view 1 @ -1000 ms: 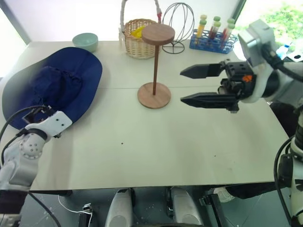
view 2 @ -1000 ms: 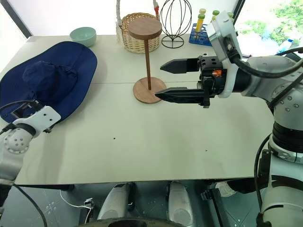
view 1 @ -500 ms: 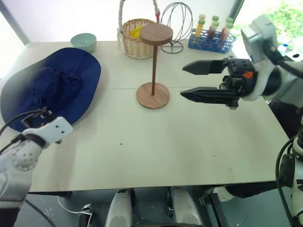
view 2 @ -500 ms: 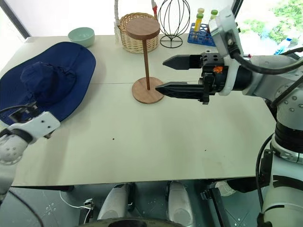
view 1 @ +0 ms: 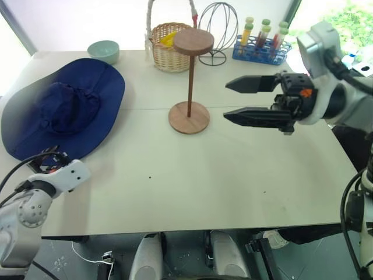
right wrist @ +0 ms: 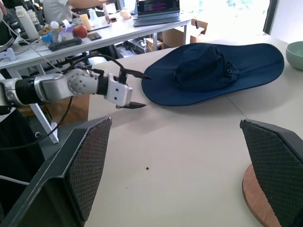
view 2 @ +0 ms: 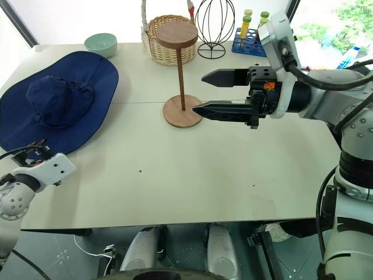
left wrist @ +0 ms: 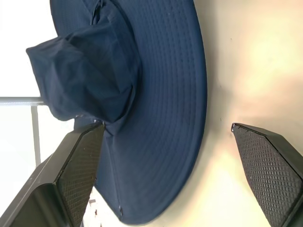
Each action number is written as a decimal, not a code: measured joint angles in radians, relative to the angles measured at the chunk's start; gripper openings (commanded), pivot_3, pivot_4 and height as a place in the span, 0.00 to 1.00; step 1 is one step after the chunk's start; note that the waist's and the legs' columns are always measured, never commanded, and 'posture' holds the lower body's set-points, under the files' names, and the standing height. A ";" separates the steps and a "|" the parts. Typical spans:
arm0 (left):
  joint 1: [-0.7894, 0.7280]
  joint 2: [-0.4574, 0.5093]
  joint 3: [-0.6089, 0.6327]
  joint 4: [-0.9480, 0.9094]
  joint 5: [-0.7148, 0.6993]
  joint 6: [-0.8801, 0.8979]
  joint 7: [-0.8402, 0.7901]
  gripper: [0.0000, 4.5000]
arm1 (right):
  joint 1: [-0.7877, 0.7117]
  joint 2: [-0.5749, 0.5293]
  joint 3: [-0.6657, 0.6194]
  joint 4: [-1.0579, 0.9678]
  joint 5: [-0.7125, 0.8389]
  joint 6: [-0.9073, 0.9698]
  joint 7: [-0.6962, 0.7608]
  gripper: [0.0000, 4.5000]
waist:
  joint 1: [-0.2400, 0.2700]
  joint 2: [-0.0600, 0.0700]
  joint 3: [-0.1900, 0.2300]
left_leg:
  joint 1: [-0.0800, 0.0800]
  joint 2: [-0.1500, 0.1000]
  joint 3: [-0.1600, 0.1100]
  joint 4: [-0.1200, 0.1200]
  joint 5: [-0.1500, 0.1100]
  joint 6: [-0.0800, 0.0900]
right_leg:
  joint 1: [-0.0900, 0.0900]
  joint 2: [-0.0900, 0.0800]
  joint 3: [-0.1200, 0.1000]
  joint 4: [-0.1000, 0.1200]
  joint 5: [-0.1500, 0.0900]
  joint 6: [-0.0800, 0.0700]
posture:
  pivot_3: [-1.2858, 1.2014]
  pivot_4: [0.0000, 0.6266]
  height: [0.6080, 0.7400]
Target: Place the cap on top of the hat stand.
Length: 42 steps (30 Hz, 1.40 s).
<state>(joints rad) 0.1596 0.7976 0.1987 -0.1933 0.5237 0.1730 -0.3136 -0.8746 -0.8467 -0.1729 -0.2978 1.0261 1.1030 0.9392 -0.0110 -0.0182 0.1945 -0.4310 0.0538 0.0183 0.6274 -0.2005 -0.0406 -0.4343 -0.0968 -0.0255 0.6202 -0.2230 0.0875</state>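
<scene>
the cap [view 1: 61, 114] lies flat on the left part of the table [view 1: 192, 181], crown up and brim spread wide, so nothing of the job is done yet: it is well apart from the hat stand [view 1: 190, 81], which rises upright near the middle, its disc top bare and ready to take the crown. my left gripper [right wrist: 131, 90] sits low just off the near rim of the brim, fingers spread and holding nothing; in the left wrist view the brim edge lies between its two black fingers [left wrist: 78, 163], so i judge it is lined up to slide in and pinch the fabric. my right gripper [view 1: 236, 101] hangs level just beside the stand, pointing at the pole, also spread wide and empty; i take it to be waiting there to help guide the floppy brim, though it could knock the thin pole.

behind the stand stands a wicker basket [view 1: 169, 49] with something yellow inside. a blue rack [view 1: 261, 52] holds capped tubes. a pale green bowl [view 1: 104, 51] sits beyond the cap; i cannot see into it. a wire dome stand [view 1: 218, 26] is bare.
</scene>
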 measured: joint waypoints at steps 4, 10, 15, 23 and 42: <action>-0.087 0.000 -0.044 0.112 0.022 -0.052 0.057 1.00 | -0.002 0.000 0.000 0.001 0.006 0.000 -0.001 0.99 | 0.001 0.000 0.000 | 0.000 0.000 0.000 0.001 0.000 0.000 | 0.000 0.000 0.000 0.001 0.000 0.000 | 0.52 0.24 1.00; -0.216 0.000 -0.101 0.287 0.045 -0.097 0.154 1.00 | -0.003 0.000 0.001 0.003 0.009 -0.001 -0.003 0.99 | 0.001 0.001 0.000 | 0.001 0.000 0.000 0.001 0.000 0.000 | 0.000 0.000 0.000 0.003 0.000 0.000 | 0.52 0.24 1.00; -0.363 -0.003 -0.151 0.499 0.073 -0.108 0.250 1.00 | -0.034 0.001 0.002 0.011 0.010 -0.002 -0.005 0.99 | 0.001 0.001 -0.001 | 0.003 0.000 0.000 0.002 0.000 0.000 | 0.000 0.000 0.000 0.008 0.000 0.001 | 0.52 0.24 1.00; -0.483 0.009 -0.212 0.693 0.075 -0.172 0.305 0.82 | -0.036 0.000 0.002 0.020 0.012 -0.003 -0.008 1.00 | 0.000 0.001 -0.001 | 0.003 0.001 0.001 0.002 0.000 0.000 | 0.000 0.000 0.000 0.009 0.000 0.001 | 0.52 0.24 1.00; -0.473 0.052 -0.196 0.584 0.047 -0.192 0.301 0.02 | -0.024 -0.050 0.019 0.027 -0.066 -0.043 0.008 1.00 | 0.001 -0.001 0.000 | -0.002 0.001 0.001 0.003 0.000 0.000 | -0.004 0.000 0.001 0.008 0.000 0.001 | 0.52 0.24 1.00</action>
<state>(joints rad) -0.3129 0.8498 0.0028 0.3906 0.5710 -0.0191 -0.0122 -0.8991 -0.8963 -0.1537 -0.2704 0.9599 1.0596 0.9474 -0.0100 -0.0188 0.1944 -0.4329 0.0545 0.0195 0.6301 -0.2004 -0.0404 -0.4387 -0.0970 -0.0248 0.6284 -0.2231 0.0882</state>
